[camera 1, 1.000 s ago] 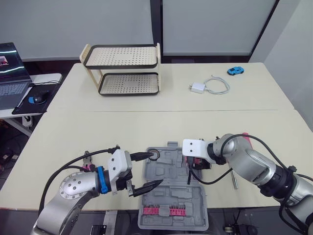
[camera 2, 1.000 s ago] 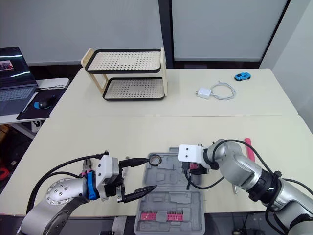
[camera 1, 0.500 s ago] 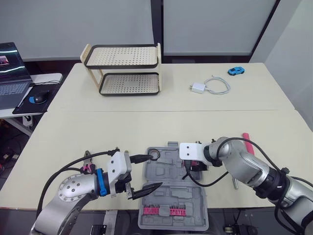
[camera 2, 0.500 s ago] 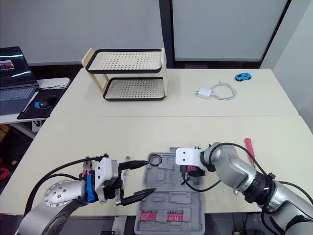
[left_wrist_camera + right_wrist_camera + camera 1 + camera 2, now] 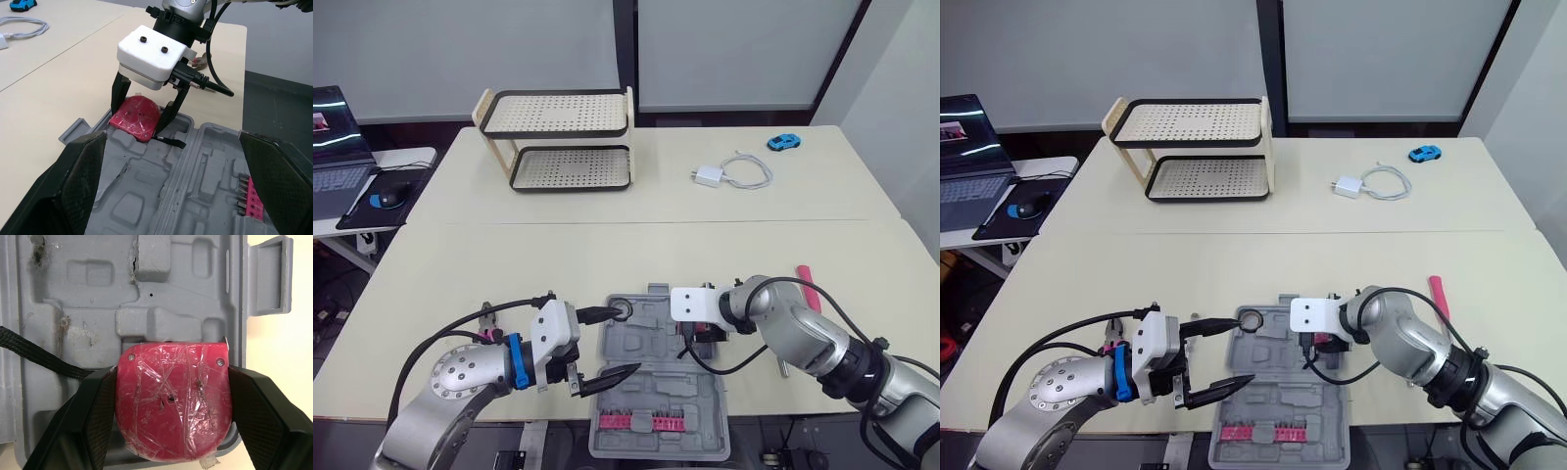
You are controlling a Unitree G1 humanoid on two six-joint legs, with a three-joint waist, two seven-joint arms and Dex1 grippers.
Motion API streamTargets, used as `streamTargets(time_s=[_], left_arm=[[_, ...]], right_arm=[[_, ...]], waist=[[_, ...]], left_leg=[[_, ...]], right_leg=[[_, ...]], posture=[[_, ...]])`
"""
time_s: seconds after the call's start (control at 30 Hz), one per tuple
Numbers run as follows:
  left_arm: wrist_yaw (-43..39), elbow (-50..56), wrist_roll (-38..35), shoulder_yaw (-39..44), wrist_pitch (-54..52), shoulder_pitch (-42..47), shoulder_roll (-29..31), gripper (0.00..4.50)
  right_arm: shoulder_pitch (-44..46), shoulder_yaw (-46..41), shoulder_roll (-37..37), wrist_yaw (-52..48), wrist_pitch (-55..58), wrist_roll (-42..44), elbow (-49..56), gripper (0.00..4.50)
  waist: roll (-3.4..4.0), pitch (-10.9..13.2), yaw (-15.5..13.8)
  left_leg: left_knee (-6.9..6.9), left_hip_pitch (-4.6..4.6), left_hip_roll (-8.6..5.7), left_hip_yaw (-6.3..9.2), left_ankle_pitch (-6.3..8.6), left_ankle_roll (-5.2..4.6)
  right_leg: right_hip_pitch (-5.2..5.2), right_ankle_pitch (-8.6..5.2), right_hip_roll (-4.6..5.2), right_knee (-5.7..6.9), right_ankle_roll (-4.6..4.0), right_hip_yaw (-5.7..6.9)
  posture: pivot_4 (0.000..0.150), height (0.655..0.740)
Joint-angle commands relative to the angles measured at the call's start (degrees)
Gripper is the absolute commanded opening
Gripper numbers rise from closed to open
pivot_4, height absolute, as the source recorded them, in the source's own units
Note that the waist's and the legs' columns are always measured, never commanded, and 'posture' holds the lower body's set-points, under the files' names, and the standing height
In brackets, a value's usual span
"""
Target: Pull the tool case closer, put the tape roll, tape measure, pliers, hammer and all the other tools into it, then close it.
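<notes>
The grey tool case (image 5: 661,387) lies open at the near edge of the bench (image 5: 558,255), with a strip of pink bits (image 5: 641,422) in its front end. The right tool (image 5: 138,117) is clamped on the red tape measure (image 5: 173,401), one black finger on each side. It holds it low over a pocket on the case's right side, toward the far end. I can't tell if it's actually resting in the pocket or hanging just above it. The tape measure's black strap trails across the moulded insert.

The left tool (image 5: 626,340) is at the case's left side with its fingers spread wide apart and nothing between them. The upper fingertip points right at the small black tape roll (image 5: 622,310), which sits at the far left corner of the case (the fingertip is well above the roll, not touching it).

The pliers (image 5: 489,331) lie on the bench left of the case, mostly hidden behind the left arm. A pink handle (image 5: 806,286) lies on the bench to the right, apart from the case.

Further back there's a two-tier rack (image 5: 558,137), a white charger with its cable (image 5: 710,176) and a blue toy car (image 5: 784,142). A laptop (image 5: 333,137) sits on a side desk off to the left.
</notes>
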State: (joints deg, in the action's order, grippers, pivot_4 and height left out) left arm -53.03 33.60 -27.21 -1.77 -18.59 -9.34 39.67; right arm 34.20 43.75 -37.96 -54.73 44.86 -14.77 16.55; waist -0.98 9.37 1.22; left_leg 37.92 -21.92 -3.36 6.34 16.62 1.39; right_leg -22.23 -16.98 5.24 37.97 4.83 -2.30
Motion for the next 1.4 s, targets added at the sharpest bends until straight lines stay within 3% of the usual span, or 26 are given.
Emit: streamTargets(time_s=[0.03, 0.17, 0.3, 0.33, 0.97, 1.4], left_arm=[[0.26, 2.24, -1.15, 0.59, -0.18, 0.44, 0.18, 4.50], [0.31, 2.18, -1.14, 0.56, -0.51, 0.68, 0.07, 4.50], [0.15, 2.34, -1.24, 0.38, -1.04, 0.59, 0.12, 4.50], [0.16, 2.27, -1.24, 0.43, -1.06, 0.64, 0.10, 4.50], [-0.68, -0.25, -0.34, -0.48, -0.08, 3.14, -0.71, 4.50], [-0.82, 0.08, -0.10, -0.44, 0.27, 2.01, -0.54, 4.50]], right_arm=[[-0.79, -0.74, 0.32, -0.19, -0.38, -0.79, -0.28, 3.15], [-0.70, -0.97, 0.42, -0.55, -0.24, -0.76, -0.26, 3.15], [-0.63, -1.24, 0.43, -0.67, -0.49, -0.91, -0.25, 4.41], [-0.52, -1.46, 0.47, -0.73, -0.47, -0.89, -0.15, 4.47], [-1.48, -7.44, -2.35, -4.78, 4.69, 2.91, 8.88, 4.47], [-4.31, -7.25, -0.83, -1.22, 6.29, 3.01, 6.02, 4.47]], waist=[[0.00, 0.00, 0.15], [0.00, 0.00, 0.23], [0.00, 0.00, 0.23], [0.00, 0.00, 0.27], [0.00, 0.00, 0.29], [0.00, 0.00, 0.28]], left_leg=[[0.00, 0.00, 0.00, 0.00, 0.00, 0.00], [0.00, 0.00, 0.00, 0.01, 0.00, 0.00], [0.00, -0.01, 0.00, 0.01, 0.00, 0.00], [0.00, -0.01, -0.01, -0.01, -0.01, 0.01], [-0.01, -0.03, -0.01, 0.00, 0.01, 0.00], [-0.01, -0.03, -0.01, 0.00, 0.00, 0.02]], right_leg=[[0.00, 0.00, 0.00, 0.00, 0.00, 0.00], [0.00, 0.00, 0.00, 0.00, 0.00, 0.00], [0.00, 0.00, 0.00, 0.00, 0.00, 0.00], [-0.01, 0.00, 0.00, 0.00, -0.01, -0.01], [-0.01, 0.00, 0.00, -0.01, 0.00, -0.01], [-0.01, 0.00, 0.00, -0.01, -0.01, -0.02]], posture=[[0.150, 0.7400], [0.150, 0.7400], [0.150, 0.7400], [0.150, 0.7400], [0.150, 0.7400], [0.150, 0.7400]])
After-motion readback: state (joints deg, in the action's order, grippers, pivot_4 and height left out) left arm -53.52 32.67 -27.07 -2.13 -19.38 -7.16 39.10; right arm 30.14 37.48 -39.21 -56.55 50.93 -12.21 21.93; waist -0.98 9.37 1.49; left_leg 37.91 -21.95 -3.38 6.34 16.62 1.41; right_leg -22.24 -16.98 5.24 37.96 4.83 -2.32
